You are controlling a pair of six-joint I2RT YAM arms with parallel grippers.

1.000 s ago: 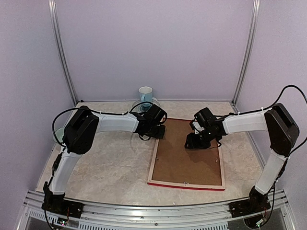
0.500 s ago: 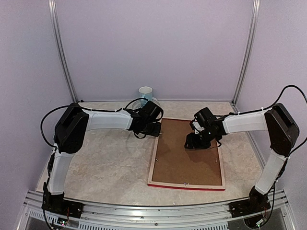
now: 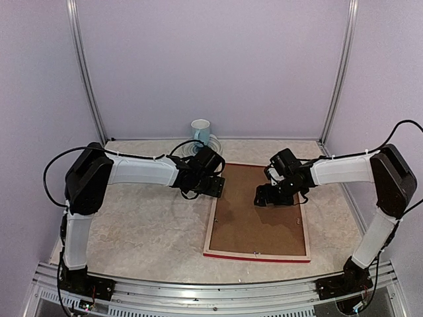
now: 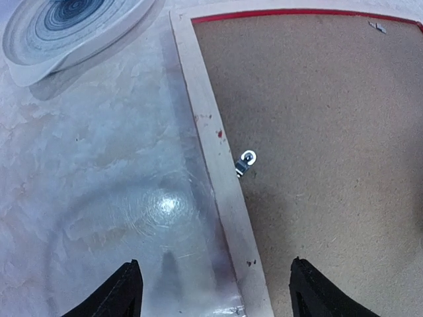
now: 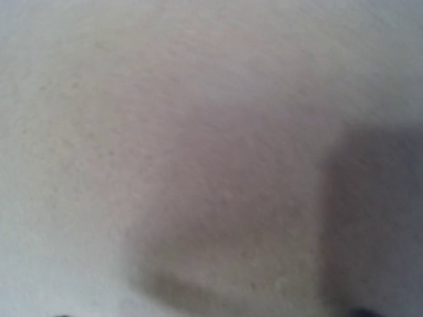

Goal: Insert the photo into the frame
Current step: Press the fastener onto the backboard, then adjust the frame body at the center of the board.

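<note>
The frame [image 3: 212, 224] lies face down, pale wood reverse up, with its red edge toward the arms. A brown backing board [image 3: 254, 221] fills it. The photo is out of view. My left gripper [image 3: 211, 188] hovers over the frame's far left rail [image 4: 218, 165], open, one fingertip over the table and the other over the board [image 4: 330, 132]. A small metal clip [image 4: 245, 162] sits on that rail's inner edge. My right gripper [image 3: 269, 196] is low over the board's far part. Its wrist view is a blur of board [image 5: 198, 165], with dark fingertip slivers far apart at the bottom.
A white mug [image 3: 200, 129] stands at the back, beside a blue-ringed plate [image 4: 73, 23] close to the frame's far left corner. Purple walls and metal posts enclose the marble table [image 3: 145, 218].
My left gripper has opened wide and shifted slightly toward the frame's left rail, its elbow swinging left. My right gripper has opened wider, staying over the board.
</note>
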